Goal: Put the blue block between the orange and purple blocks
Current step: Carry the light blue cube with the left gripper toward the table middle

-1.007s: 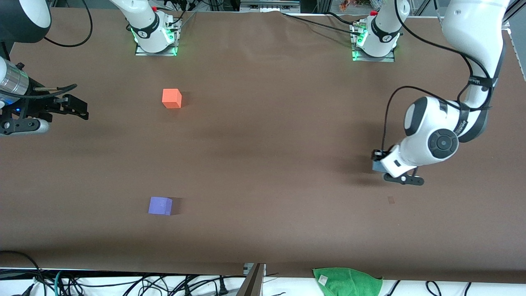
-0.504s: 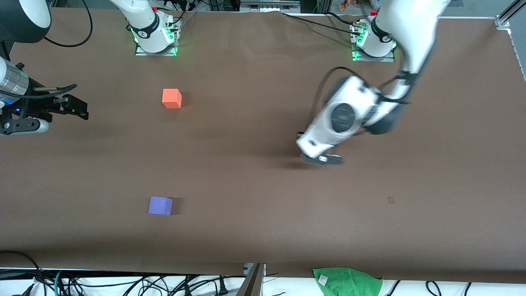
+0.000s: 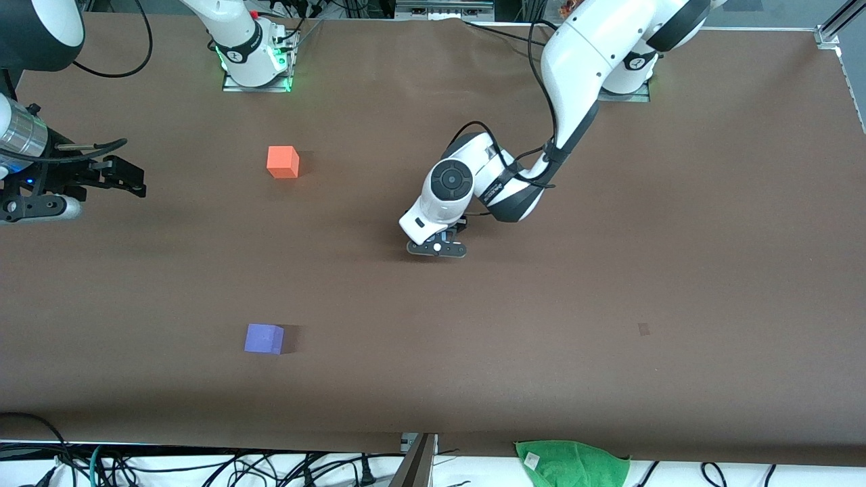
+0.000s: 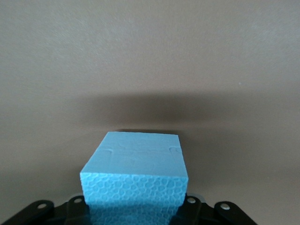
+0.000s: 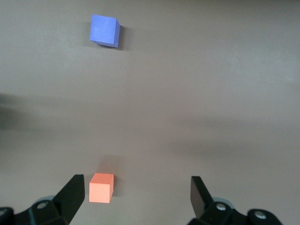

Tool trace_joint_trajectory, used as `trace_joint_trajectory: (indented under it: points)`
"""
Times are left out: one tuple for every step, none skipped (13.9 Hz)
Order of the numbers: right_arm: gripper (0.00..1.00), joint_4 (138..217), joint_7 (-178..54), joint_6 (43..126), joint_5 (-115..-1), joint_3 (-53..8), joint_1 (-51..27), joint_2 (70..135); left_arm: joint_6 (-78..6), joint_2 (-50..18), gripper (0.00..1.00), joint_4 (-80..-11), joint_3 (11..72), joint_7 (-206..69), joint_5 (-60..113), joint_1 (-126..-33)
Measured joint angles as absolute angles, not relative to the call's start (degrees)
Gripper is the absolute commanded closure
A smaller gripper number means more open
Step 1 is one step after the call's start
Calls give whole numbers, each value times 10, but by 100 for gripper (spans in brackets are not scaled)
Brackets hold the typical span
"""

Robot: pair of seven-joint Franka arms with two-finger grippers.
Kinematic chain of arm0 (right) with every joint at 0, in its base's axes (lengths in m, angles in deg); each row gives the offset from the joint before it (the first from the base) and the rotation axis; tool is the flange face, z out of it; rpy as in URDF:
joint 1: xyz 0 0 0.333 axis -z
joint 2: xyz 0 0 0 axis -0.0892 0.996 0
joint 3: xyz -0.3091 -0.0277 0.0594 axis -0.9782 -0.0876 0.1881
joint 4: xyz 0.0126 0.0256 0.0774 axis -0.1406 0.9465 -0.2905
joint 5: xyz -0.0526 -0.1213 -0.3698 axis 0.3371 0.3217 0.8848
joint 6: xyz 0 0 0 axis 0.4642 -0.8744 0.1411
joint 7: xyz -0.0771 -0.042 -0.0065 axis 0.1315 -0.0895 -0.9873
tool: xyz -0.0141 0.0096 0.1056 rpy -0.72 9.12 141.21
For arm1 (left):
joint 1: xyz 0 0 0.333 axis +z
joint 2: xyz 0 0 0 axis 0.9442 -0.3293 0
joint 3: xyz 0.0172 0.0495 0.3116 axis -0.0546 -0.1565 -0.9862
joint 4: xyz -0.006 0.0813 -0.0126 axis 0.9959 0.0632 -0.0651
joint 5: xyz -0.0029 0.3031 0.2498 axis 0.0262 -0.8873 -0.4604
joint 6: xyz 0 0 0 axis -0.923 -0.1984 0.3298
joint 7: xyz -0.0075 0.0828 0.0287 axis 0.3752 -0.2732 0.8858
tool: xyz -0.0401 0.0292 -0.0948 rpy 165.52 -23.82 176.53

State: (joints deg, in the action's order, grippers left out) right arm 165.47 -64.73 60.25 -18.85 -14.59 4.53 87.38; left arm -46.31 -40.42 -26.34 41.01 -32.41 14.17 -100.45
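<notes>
Carried across the brown table [image 3: 609,379] over the last second, the small matte sky-blue foam cube [image 4: 135,180] has travelled from the left arm's end toward the middle, and it now hangs over bare tabletop nearer the left arm's end than the orange cube. The left gripper [image 3: 438,245] is clenched on this blue cube; the left wrist view shows the cube's pebbled face and smooth top filling the space between the black finger mounts, with a dark shadow on the table under it. From the front camera the blue cube itself is hidden under the white wrist and the black gripper body, so only the wrist view confirms the grasp.

The small matte bright orange-red cube [image 3: 283,162] sits on the table toward the right arm's end. The small matte violet-purple cube [image 3: 264,339] lies nearer to the front camera than the orange cube and almost in line with it, well apart, with bare table between the two.

The right gripper [image 3: 132,181] waits past the orange cube at the right arm's end of the table, holding nothing, as it did a second ago. Its wrist view shows its two dark fingers [image 5: 72,192] spread wide, the orange cube [image 5: 101,188] just beside one of them and the purple cube [image 5: 104,30] farther off.

A crumpled green cloth [image 3: 572,463] lies off the table's edge nearest the front camera.
</notes>
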Motion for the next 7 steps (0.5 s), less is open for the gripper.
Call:
trace_joint_trajectory:
  points:
    - [0,1655,-647,603,-193,-146,45,875,-464,-409,0,-262,409,-324,142,-1004]
    - [0,1655,-647,604,-197,-146,45,877,-465,-410,0,-259,406,-324,142,-1004]
    - [0,1655,-647,605,-199,-146,45,880,-465,-409,0,-254,404,-324,142,-1003]
    - [0,1655,-647,606,-201,-145,45,883,-461,-406,0,-246,403,-324,142,-1000]
    - [0,1655,-647,607,-203,-145,44,887,-442,-396,0,-237,403,-324,142,-995]
    - [0,1655,-647,610,-207,-144,42,893,-410,-381,0,-229,402,-324,142,-990]
    - [0,1655,-646,617,-207,-143,37,900,-370,-360,0,-223,402,-324,142,-983]
